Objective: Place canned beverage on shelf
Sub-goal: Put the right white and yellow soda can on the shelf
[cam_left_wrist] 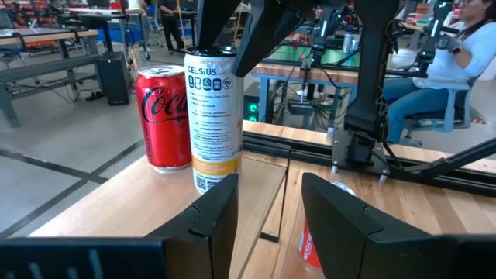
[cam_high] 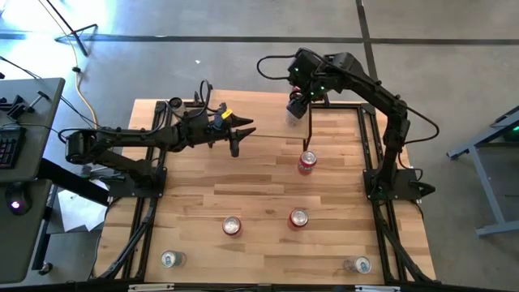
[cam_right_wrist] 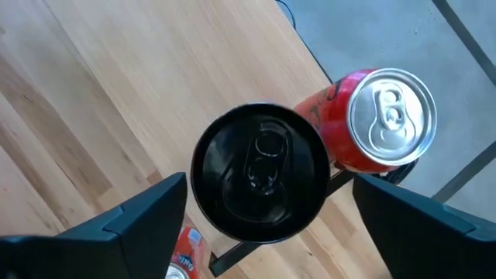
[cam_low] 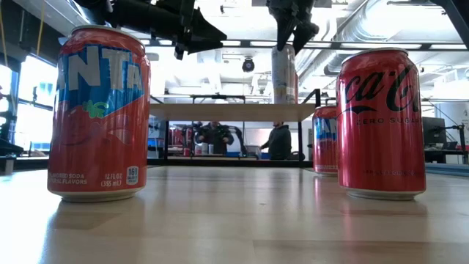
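Note:
A tall white-and-orange can [cam_left_wrist: 211,116] with a black top [cam_right_wrist: 260,170] stands upright on its base on the shelf's light wooden top [cam_left_wrist: 139,201], next to a red Coca-Cola can [cam_left_wrist: 163,116]. My right gripper [cam_right_wrist: 270,184] is open just above the tall can, one finger off to either side of its top and not touching it. This also shows in the low view [cam_low: 292,26]. My left gripper [cam_high: 239,134] is open and empty above the table's middle, to the left of the tall can.
A red can [cam_high: 306,162] stands on the table by the shelf's near edge. Two red cans [cam_high: 298,217] [cam_high: 232,225] and two silver ones [cam_high: 170,259] [cam_high: 361,264] stand nearer the front. People show in the room beyond the table.

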You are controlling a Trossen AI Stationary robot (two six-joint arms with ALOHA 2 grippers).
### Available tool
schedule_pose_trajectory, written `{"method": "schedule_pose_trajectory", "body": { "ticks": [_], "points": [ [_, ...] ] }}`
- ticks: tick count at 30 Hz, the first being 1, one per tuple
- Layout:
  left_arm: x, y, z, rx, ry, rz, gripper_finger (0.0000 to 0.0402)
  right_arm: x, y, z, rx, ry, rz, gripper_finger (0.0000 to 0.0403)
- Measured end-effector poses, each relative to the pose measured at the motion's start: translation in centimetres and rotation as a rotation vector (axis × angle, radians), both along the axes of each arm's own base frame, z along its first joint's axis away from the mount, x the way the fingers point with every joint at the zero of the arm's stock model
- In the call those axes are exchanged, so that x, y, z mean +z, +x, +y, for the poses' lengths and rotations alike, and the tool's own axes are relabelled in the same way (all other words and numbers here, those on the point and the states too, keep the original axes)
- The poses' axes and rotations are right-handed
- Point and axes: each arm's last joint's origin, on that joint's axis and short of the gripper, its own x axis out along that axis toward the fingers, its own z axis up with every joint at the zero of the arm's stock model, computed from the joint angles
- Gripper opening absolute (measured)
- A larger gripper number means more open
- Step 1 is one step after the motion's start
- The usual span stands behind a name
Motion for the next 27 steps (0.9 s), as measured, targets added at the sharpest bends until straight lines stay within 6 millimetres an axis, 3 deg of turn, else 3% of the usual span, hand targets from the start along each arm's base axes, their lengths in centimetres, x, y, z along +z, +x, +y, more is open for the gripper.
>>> {"method": "schedule_pose_trajectory", "body": {
  "ticks": [6, 12, 17, 21, 27],
  "points": [
    [-0.1, 0.0, 0.0, -0.001, -0.001, 0.005, 0.0133, 0.7, -0.6, 0.7, 0.094, -0.041, 0.023, 0.0354],
    [-0.1, 0.0, 0.0, 0.000, -0.003, 0.013, 0.0133, 3.5, -2.7, 3.7, 0.231, -0.116, -0.026, 0.0354],
    [-0.1, 0.0, 0.0, -0.002, 0.008, 0.015, 0.0125, 4.9, -4.8, 5.8, 0.199, -0.144, -0.065, 0.0336],
    [0.3, -0.6, -0.2, -0.008, 0.050, 0.052, 0.0098, 4.2, -6.6, 6.9, 0.196, -0.132, -0.031, 0.0259],
    [1.9, -3.4, -1.0, -0.014, 0.070, 0.099, 0.0036, 0.8, -10.1, 8.9, 0.221, -0.171, -0.108, 0.0078]
  ]
}}
